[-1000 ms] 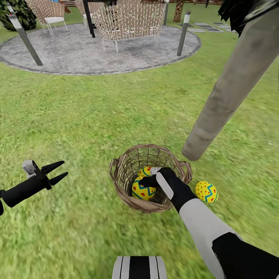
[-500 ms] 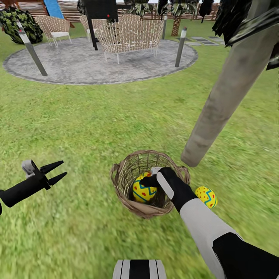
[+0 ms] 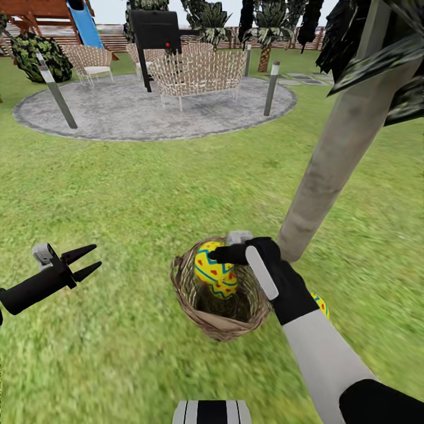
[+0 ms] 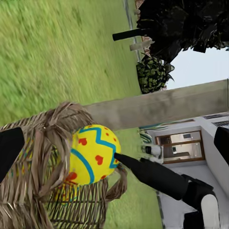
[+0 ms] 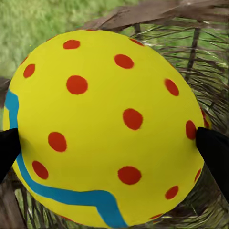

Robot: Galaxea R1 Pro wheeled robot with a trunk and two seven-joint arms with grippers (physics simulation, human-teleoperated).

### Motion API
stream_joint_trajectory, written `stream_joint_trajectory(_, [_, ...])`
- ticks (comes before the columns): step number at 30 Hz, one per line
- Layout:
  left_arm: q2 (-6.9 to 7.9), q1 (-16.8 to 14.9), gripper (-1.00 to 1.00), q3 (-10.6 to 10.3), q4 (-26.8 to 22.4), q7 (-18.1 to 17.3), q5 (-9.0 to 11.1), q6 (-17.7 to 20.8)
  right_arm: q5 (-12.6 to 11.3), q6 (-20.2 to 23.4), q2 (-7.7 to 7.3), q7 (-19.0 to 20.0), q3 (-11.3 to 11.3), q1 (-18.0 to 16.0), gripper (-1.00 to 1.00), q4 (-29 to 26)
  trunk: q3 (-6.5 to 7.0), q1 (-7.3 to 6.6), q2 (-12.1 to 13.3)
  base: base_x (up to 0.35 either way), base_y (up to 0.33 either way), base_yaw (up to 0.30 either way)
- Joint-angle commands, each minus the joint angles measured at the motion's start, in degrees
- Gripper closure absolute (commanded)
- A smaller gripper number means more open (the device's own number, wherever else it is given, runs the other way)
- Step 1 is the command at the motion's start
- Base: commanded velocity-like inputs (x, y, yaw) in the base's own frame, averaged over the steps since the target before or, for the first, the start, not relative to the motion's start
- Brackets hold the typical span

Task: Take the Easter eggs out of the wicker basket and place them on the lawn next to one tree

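Change since earlier: the right tool [image 3: 219,255] has come up with a yellow egg painted with red dots and blue zigzag bands [image 3: 210,268]; half a second ago that egg was sitting low inside the round brown woven-twig basket [image 3: 194,306], and now it is riding at rim height.
Camera: the head view has tilted up, so the brown slatted fence [image 3: 115,35] and the blue slide [image 3: 86,26] are now showing beyond the grey circular paved patch [image 3: 118,112].
Right tool: it is closing on the lifted egg, with a black fingertip [image 5: 214,152] pressing each side in the right wrist view.
Left tool: the left tool [image 3: 88,262] is hanging over the green lawn [image 3: 118,194] well apart from the basket, its two black prongs standing wide apart and holding nothing, just as before.
Second egg: a second patterned egg [image 3: 227,287] is lying in the basket just under the lifted one.
Third egg: a third egg [image 3: 320,303] is peeking out on the grass behind the right forearm, near the thick pale grey-beige tree trunk [image 3: 330,165].
Left wrist view: it is showing the lifted egg [image 4: 93,153] from the side above the basket's braided rim [image 4: 52,133], with a white house [image 4: 191,157] behind the trunk.
Right wrist view: the egg's dotted face [image 5: 105,138] is showing in close-up against the open weave [image 5: 200,57].
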Motion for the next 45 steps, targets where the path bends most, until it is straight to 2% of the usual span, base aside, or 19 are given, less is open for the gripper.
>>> stream_joint_trajectory(1, [0.00, 0.0, -1.00, 0.1, 0.1, -0.3, -0.3, 0.2, -0.6, 0.3, -0.75, -0.6, 0.0, 0.8, 1.00, -2.7, 0.14, -0.23, 0.4, -0.143, 0.000, 0.000])
stream_joint_trajectory(8, [0.00, 0.0, -1.00, 0.1, 0.2, -0.3, -0.4, 0.2, -0.5, 0.4, -2.03, -0.6, 0.0, 2.7, 1.00, -6.0, 1.40, -1.77, 3.2, -0.314, 0.000, 0.000])
stream_joint_trajectory(12, [0.00, 0.0, -1.00, 0.1, 0.2, -0.2, -0.5, 0.2, -0.5, 0.2, -2.85, -0.5, -0.2, 6.5, 1.00, -13.2, 2.12, -2.65, 4.8, -0.324, 0.000, 0.000])
stream_joint_trajectory(13, [0.00, 0.0, -1.00, 0.1, 0.3, -0.2, -0.6, 0.2, -0.5, -0.2, -2.86, 0.6, -0.9, 7.7, 1.00, -14.9, 2.30, -2.87, 5.2, -0.091, 0.000, 0.000])
stream_joint_trajectory(15, [0.00, 0.0, -1.00, 0.1, 0.3, -0.1, -0.6, 0.2, -0.5, -0.4, -2.82, 6.1, -3.6, 8.4, 1.00, -15.5, 2.66, -3.31, 6.0, -0.035, 0.000, 0.000])
stream_joint_trajectory(17, [0.00, 0.0, -1.00, 0.1, 0.3, -0.1, -0.6, 0.1, -0.5, -0.4, -2.81, 17.6, -9.3, 9.9, 1.00, -15.6, 3.02, -3.75, 6.8, -0.007, 0.000, 0.000])
stream_joint_trajectory(18, [0.00, 0.0, -1.00, 0.1, 0.3, -0.1, -0.6, 0.1, -0.4, -0.3, -2.80, 24.7, -13.8, 10.5, 1.00, -15.6, 3.19, -3.97, 7.2, -0.002, 0.000, 0.000])
stream_joint_trajectory(19, [0.00, 0.0, -1.00, 0.1, 0.3, -0.1, -0.6, 0.1, -0.4, -0.3, -2.83, 29.8, -17.4, 11.1, 1.00, -15.5, 3.37, -4.18, 7.6, -0.001, 0.000, 0.000])
stream_joint_trajectory(21, [-0.02, 0.0, -1.00, 0.1, 0.3, -0.1, -0.6, 0.1, -0.3, -0.1, -2.94, 41.8, -27.4, 12.4, 1.00, -15.2, 3.73, -4.62, 8.4, 0.000, 0.000, 0.000])
stream_joint_trajectory(22, [-0.07, 0.0, -1.00, 0.1, 0.3, -0.1, -0.6, 0.1, -0.4, -0.1, -2.97, 45.1, -31.7, 13.2, 1.00, -15.2, 3.91, -4.84, 8.8, 0.000, 0.000, 0.000])
stream_joint_trajectory(23, [-0.08, 0.0, -1.00, 0.1, 0.3, -0.1, -0.5, 0.1, -0.4, 0.0, -2.97, 46.1, -33.6, 13.6, 1.00, -15.2, 4.09, -5.06, 9.2, 0.000, 0.000, 0.000])
stream_joint_trajectory(26, [-0.18, 0.0, -1.00, 0.0, 0.1, -0.2, -0.5, 0.0, -0.4, 0.1, -3.49, 46.8, -34.9, 14.9, 1.00, -15.2, 4.27, -5.28, 9.6, 0.000, 0.000, 0.000])
stream_joint_trajectory(32, [-0.69, 0.0, -1.00, -0.1, 0.1, -0.3, -0.5, -0.2, -0.4, 0.2, -4.92, 46.9, -35.1, 16.3, 1.00, -15.2, 4.48, -5.28, 9.6, 0.000, 0.000, -0.122])
stream_joint_trajectory(34, [-0.69, 0.0, -1.00, -0.1, 0.1, -0.3, -0.4, -0.2, -0.5, 0.2, -5.68, 48.8, -35.4, 16.3, 1.00, -15.1, 4.61, -5.28, 9.6, 0.000, -0.003, -0.231])
stream_joint_trajectory(36, [-0.70, 0.0, -1.00, -0.1, 0.0, -0.3, -0.4, -0.2, -0.6, 0.2, -5.84, 50.8, -38.3, 16.3, 1.00, -15.1, 4.74, -5.28, 9.6, -0.125, -0.121, -0.233])
stream_joint_trajectory(37, [-0.66, 0.0, -1.00, -0.1, 0.0, -0.3, -0.3, -0.2, -0.6, 0.2, -5.86, 51.2, -40.5, 16.3, 1.00, -15.1, 4.81, -5.28, 9.6, -0.224, -0.205, -0.234])
stream_joint_trajectory(39, [-0.62, 0.0, -1.00, -0.1, -0.1, -0.3, -0.3, -0.2, -0.6, 0.2, -5.89, 51.5, -43.1, 16.3, 1.00, -15.1, 4.94, -5.28, 9.6, -0.246, -0.226, -0.234])
stream_joint_trajectory(45, [-0.62, 0.0, -1.00, -0.1, -0.3, -0.4, -0.3, -0.1, -0.3, 0.2, -5.96, 51.5, -48.0, 16.4, 1.00, -15.1, 5.34, -5.28, 9.6, -0.196, -0.268, -0.234])
